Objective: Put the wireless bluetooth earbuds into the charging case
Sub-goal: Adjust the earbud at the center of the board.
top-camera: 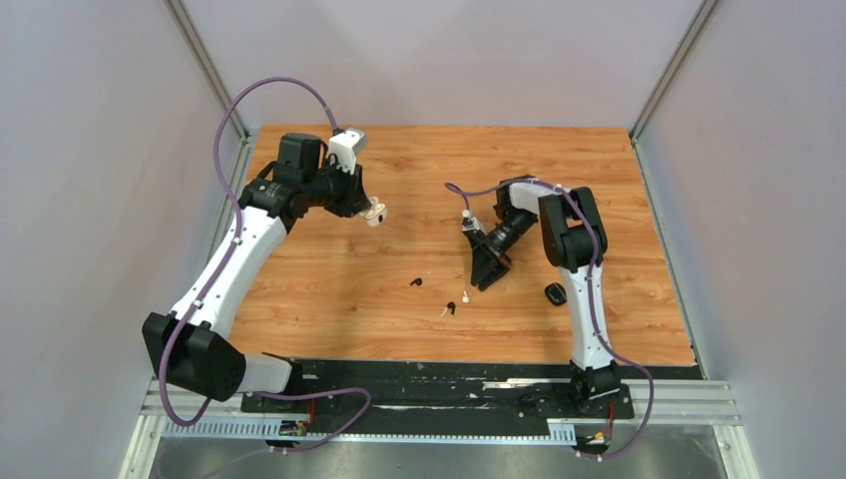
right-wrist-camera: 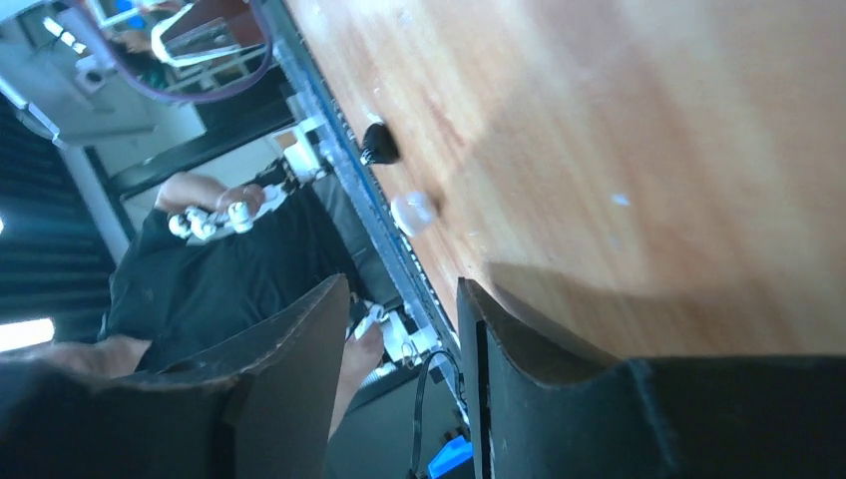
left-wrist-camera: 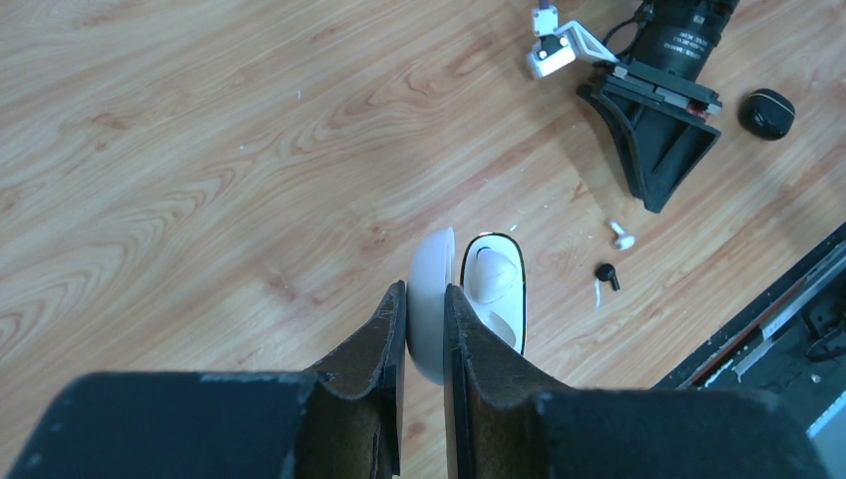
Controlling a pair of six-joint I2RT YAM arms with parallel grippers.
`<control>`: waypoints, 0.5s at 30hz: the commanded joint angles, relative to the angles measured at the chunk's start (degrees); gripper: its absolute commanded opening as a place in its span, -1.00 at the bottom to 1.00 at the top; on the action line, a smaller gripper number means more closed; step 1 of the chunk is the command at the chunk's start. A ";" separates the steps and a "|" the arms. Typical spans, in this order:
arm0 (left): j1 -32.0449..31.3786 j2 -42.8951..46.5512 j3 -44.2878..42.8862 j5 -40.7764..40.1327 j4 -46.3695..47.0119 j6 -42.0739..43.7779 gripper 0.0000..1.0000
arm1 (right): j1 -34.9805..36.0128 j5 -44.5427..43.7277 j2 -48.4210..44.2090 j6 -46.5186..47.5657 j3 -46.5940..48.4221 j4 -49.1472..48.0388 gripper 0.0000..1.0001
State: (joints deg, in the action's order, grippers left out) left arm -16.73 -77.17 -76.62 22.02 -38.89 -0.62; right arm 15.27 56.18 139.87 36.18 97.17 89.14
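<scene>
- The white case (left-wrist-camera: pixel 429 261) is clamped by its open lid between the nearly closed fingers of the left gripper (left-wrist-camera: pixel 425 299). It is held above the table (top-camera: pixel 329 299), well to the left of the black case (top-camera: pixel 556 293) and farther back.
- In the open body of the white case, a seated white earbud (left-wrist-camera: pixel 492 282) is seen in one socket.
- The black case rests on the table beside the right arm. Whether it is open cannot be told.
- The right gripper (right-wrist-camera: pixel 401 299) is placed just left of the black case, its tips angled down toward the table. Its fingers are parted by a moderate gap, and nothing is held between them.
- A loose white earbud (top-camera: pixel 465 295) lies on the table left of the black case, close to the right gripper's tips.
- A near black earbud (top-camera: pixel 451 305) lies just beyond it, farther left of the black case. A thin white streak touching it cannot be identified.
- A far black earbud (top-camera: pixel 415 282) lies farther left again, apart from those two and roughly between the black case and the white case.
</scene>
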 commanded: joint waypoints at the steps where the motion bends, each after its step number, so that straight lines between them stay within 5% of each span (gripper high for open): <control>1: 0.30 1.03 -2.36 0.76 -0.23 0.41 -1.00 | -2.06 -12.10 1.02 -10.71 5.63 -5.05 -0.02; 5: 0.30 0.49 -3.57 0.16 -0.39 0.53 -1.00 | -3.47 -19.75 -3.18 -10.45 9.16 -8.52 -0.05; 9: 0.30 -0.22 -4.45 -0.23 -0.14 0.55 -1.00 | -5.06 -17.39 -13.53 -4.84 6.84 -14.08 -0.08; 15: 0.30 -0.94 -4.40 -0.19 1.14 0.54 -1.00 | -3.14 -7.84 -41.22 9.49 -17.33 -44.42 -0.10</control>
State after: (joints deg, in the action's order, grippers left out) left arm -16.73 -77.38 -78.98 21.76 -39.46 -0.54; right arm 9.72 41.69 115.98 34.98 90.52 67.05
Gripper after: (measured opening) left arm 0.221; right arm 0.466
